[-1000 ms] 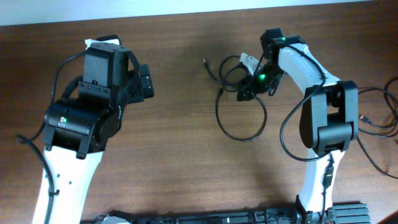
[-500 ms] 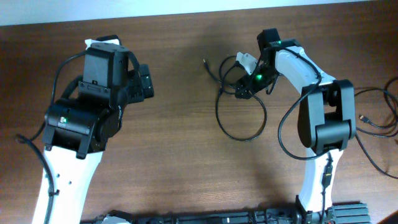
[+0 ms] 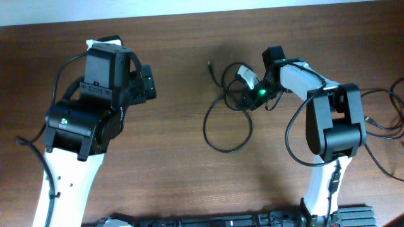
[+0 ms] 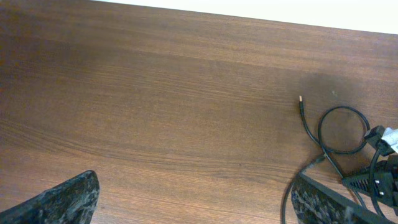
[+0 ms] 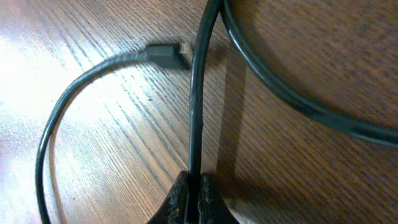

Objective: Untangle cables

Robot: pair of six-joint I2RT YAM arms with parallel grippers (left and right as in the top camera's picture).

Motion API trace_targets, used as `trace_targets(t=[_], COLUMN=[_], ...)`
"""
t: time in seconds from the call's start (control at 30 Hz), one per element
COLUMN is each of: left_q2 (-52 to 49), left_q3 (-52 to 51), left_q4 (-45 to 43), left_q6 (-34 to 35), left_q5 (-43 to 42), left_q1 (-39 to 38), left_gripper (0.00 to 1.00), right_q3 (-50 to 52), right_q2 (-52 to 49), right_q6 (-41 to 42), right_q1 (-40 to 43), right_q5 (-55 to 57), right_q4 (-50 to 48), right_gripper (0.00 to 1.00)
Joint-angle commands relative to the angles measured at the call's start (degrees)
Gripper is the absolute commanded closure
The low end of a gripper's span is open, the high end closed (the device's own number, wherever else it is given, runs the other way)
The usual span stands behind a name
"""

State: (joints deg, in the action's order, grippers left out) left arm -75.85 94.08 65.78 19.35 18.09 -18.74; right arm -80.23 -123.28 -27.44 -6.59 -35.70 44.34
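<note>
The black cables (image 3: 226, 120) lie tangled right of the table's centre, as one large loop with smaller loops above it and a free plug end (image 3: 209, 63). My right gripper (image 3: 249, 98) is at the knot. In the right wrist view it (image 5: 194, 186) is shut on one thin cable (image 5: 198, 93) that runs straight up from the fingertips. A small plug (image 5: 168, 55) and another strand (image 5: 292, 106) lie beside it. My left gripper (image 3: 149, 83) stays far to the left, open and empty (image 4: 196, 208). Its camera sees the cables (image 4: 339, 130) at the right.
Thicker black wires (image 3: 382, 123) trail over the table at the right edge, behind the right arm. The table's far edge (image 3: 202, 16) meets a white wall at the top. A dark rack (image 3: 252, 221) runs along the near edge.
The right gripper has closed on a cable strand. The large loop has swung left and toward the near edge. The left arm has not moved.
</note>
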Motion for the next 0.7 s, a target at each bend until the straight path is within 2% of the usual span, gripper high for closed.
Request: trace_targets(t=[0.0,0.1,0.17,0.43,0.57,0.67], left_q2=[0.61,0.61,0.61,0.61,0.61,0.61], left_q3=[0.63,0.63,0.63,0.63,0.63,0.63], left_q4=[-0.11,-0.11,-0.11,-0.11,-0.11,-0.11], left_q6=[0.76,0.76,0.76,0.76,0.76,0.76], left_q5=[0.79,0.79,0.79,0.79,0.79,0.79], left_q1=[0.00,0.00,0.00,0.00,0.00,0.00], left_gripper=[0.01,0.01,0.01,0.01,0.01,0.01], right_q3=[2.01,-1.64,-7.87,-43.15,-57.77,-65.26], right_q2=[-4.46,-4.37,-4.37,-4.37,-4.37,-4.37], right_q6=[-0.17,-0.20,-0.22,-0.11,7.19,17.20], right_q1=[-0.52,-0.46,-0.35,2.95,9.20,16.81], right_q5=[5.44,5.49,5.64,6.40,7.32,7.43], right_q4=[2.86,8.48,14.45,34.49,35.17,32.41], right_gripper=[0.96,0.96,0.96,0.96,0.96,0.96])
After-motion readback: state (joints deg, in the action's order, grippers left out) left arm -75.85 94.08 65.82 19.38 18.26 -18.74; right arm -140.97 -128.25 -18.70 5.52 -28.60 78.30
